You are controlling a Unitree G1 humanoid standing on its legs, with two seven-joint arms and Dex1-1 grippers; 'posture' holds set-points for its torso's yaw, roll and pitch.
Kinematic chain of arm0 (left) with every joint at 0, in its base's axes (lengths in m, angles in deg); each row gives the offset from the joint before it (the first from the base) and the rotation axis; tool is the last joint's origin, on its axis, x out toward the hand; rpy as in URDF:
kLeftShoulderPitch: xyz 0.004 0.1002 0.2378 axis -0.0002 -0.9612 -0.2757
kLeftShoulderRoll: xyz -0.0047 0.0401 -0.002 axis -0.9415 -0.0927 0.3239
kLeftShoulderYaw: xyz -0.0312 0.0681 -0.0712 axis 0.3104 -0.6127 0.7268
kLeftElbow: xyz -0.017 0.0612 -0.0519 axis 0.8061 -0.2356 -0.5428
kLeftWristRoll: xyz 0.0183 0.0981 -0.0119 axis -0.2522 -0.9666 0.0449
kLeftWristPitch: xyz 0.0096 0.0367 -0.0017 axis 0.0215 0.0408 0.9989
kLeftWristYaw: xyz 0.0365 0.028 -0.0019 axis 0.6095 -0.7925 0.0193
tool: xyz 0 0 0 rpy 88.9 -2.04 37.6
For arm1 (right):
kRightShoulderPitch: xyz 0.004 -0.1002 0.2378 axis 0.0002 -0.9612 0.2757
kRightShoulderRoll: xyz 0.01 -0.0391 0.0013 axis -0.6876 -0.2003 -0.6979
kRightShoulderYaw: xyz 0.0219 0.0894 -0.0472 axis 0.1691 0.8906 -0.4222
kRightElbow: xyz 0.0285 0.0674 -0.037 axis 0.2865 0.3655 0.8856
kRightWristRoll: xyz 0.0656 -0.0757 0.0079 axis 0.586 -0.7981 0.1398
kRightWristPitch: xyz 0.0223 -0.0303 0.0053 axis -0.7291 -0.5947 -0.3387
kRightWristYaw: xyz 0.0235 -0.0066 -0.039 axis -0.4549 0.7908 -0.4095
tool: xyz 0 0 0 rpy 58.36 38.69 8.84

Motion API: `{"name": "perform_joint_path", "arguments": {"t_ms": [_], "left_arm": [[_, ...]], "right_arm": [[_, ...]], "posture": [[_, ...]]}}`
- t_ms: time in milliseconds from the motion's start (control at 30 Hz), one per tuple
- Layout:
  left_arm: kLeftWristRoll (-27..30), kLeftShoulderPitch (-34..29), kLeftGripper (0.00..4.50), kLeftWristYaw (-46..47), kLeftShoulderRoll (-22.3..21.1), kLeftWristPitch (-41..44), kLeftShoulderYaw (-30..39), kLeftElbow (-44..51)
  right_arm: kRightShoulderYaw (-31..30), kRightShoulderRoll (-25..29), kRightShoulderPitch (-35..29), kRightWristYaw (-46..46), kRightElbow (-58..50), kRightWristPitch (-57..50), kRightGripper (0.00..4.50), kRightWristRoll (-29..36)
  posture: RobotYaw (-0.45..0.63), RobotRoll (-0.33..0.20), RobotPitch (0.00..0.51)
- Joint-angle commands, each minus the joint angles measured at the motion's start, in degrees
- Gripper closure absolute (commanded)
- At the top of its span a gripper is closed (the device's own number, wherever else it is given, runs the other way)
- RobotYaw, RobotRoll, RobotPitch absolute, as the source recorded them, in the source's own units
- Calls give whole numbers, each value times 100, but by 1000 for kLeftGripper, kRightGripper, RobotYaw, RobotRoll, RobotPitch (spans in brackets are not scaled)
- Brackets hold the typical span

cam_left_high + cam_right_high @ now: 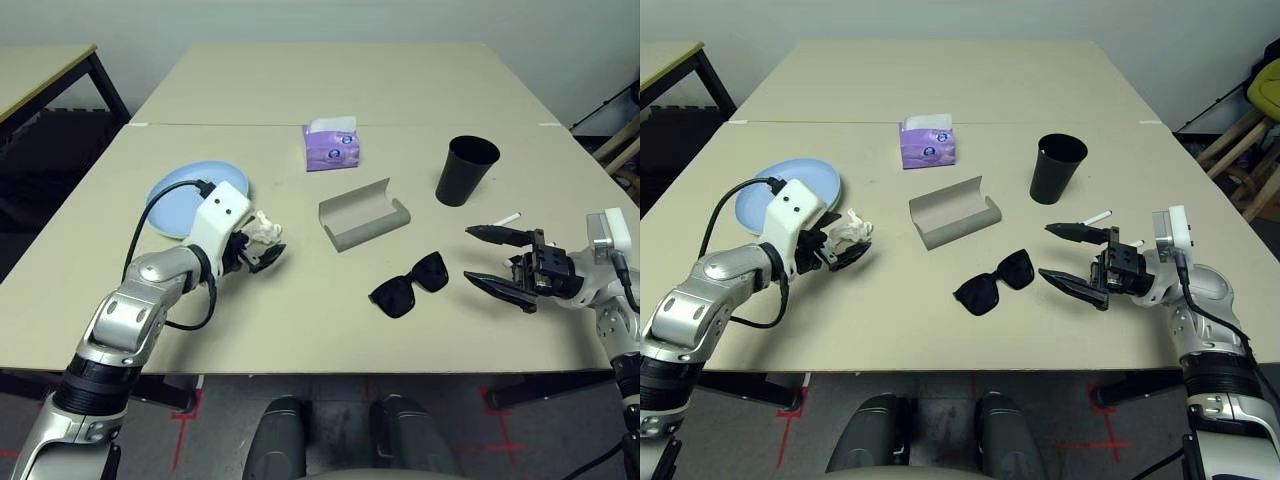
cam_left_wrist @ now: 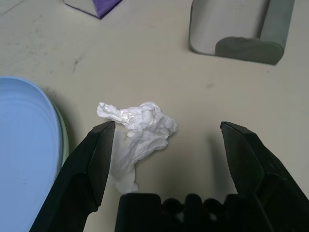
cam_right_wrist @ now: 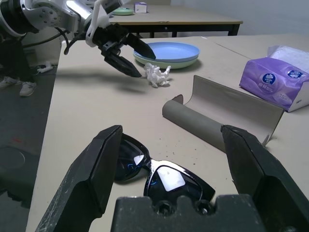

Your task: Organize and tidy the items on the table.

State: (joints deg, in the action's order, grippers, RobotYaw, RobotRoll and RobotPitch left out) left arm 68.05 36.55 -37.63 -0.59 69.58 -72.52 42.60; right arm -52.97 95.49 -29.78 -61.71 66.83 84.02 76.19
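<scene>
A crumpled white tissue lies on the table beside a light blue plate stacked on a pale green plate. My left gripper is open, its fingers low on either side of the tissue, not closed on it. Black sunglasses lie near the front middle. Just to their right, my right gripper stands open and points at them. The grey glasses case lies open behind the sunglasses. A black cup stands upright at the back right, with a white marker pen lying near it.
A purple tissue box stands at the back middle, near the seam to a second table behind. Another table stands off to the far left. A black cable loops over the left wrist above the plates.
</scene>
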Motion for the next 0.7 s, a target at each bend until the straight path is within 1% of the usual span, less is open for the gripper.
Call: {"name": "perform_joint_path", "arguments": {"t_ms": [33,133,200,233,267,367,400,433,467,567,700], "left_arm": [[-342,-41,57,-38,41,-331,-190,-260],[-544,4,661,45,127,-413,-232,-461],[-668,54,1423,91,189,-420,-236,-586],[-705,75,1915,94,212,-395,-224,-634],[-750,98,2248,116,238,-385,-208,-685],[-837,134,3497,108,286,-408,-181,-769],[-861,141,3814,101,295,-402,-177,-779],[-879,146,4278,96,301,-396,-173,-785],[-891,149,4474,94,304,-394,-161,-788],[-810,190,4474,39,319,-334,-58,-738],[-159,286,4474,-226,415,248,368,-316]], "right_arm": [[63,-2,-88,48,-92,4,0,-61],[60,-8,-104,80,-115,9,0,-73],[59,-11,-117,88,-124,15,0,-74],[60,-16,-126,99,-133,20,0,-75],[60,-19,-134,108,-138,26,0,-78],[62,-20,-148,117,-129,46,0,-85],[63,-17,-149,116,-119,55,0,-87],[62,-15,-150,116,-113,61,0,-88],[63,-13,-154,118,-103,75,0,-94],[63,-10,-158,122,-84,97,0,-104],[68,-5,-144,109,-38,114,0,-119]], "posture": [[37,0,70],[33,0,69],[33,0,69],[30,0,69],[30,0,69],[30,0,69],[30,0,69],[30,0,69],[28,0,68],[28,0,68],[32,0,69]]}}
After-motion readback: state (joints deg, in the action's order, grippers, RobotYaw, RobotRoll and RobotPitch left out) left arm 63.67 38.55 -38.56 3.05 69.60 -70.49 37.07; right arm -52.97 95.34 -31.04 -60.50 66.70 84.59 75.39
